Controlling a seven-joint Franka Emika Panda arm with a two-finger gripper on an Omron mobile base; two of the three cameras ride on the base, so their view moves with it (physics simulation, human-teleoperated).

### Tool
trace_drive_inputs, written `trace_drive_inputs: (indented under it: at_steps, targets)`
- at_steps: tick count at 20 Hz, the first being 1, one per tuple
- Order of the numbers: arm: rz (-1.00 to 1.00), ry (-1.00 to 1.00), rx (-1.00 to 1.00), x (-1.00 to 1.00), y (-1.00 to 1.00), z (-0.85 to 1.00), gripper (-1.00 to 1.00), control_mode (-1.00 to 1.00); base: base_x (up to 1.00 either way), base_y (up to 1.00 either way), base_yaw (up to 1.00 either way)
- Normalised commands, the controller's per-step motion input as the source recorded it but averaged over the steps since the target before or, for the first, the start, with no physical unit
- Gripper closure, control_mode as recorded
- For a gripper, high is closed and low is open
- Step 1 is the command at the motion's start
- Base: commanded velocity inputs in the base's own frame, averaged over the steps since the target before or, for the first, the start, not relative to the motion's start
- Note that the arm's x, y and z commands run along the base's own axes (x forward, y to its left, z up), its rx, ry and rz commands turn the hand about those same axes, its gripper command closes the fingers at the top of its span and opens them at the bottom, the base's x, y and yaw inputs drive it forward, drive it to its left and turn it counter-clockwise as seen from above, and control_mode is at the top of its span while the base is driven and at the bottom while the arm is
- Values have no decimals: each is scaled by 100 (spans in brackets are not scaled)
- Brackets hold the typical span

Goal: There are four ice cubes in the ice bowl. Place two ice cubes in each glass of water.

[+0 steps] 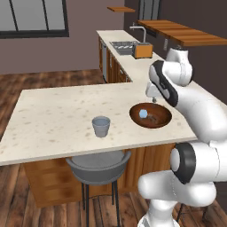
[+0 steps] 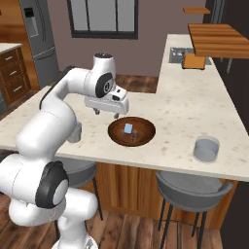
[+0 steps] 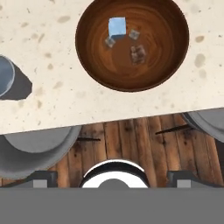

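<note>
A: Inside the bowl (image 3: 92,65), how many cubes do you count?

B: One clear pale blue cube (image 3: 117,26) near the bowl's middle, and smaller faint bits next to it; I can't tell what those are. The bowl sits on the counter (image 1: 57,115), between the two glasses (image 1: 101,126).

A: And the claw (image 2: 107,113)?

B: Above the bowl's rim, its jaws spread wide, gripping nothing.

A: Handling?

B: I'd guess light, hard and slick. Pinch two flat opposite faces, squarely and gently, or it may squirt out.
</note>
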Motion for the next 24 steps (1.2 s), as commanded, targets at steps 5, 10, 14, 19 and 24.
trace_drive_inputs:
  at_steps: [5, 10, 14, 19, 24]
  targets:
    - [-1, 6, 0, 46, -8, -11, -100, -100, 0, 0, 0]
    - [0, 0, -10, 33, -24, -42, -100, -100, 0, 0, 0]
    - [9, 1, -9, 23, -44, -54, -100, -100, 0, 0, 0]
    - [1, 8, 0, 41, -3, -41, -100, -100, 0, 0, 0]
    - [9, 2, 0, 28, -6, -50, -100, -100, 0, 0, 0]
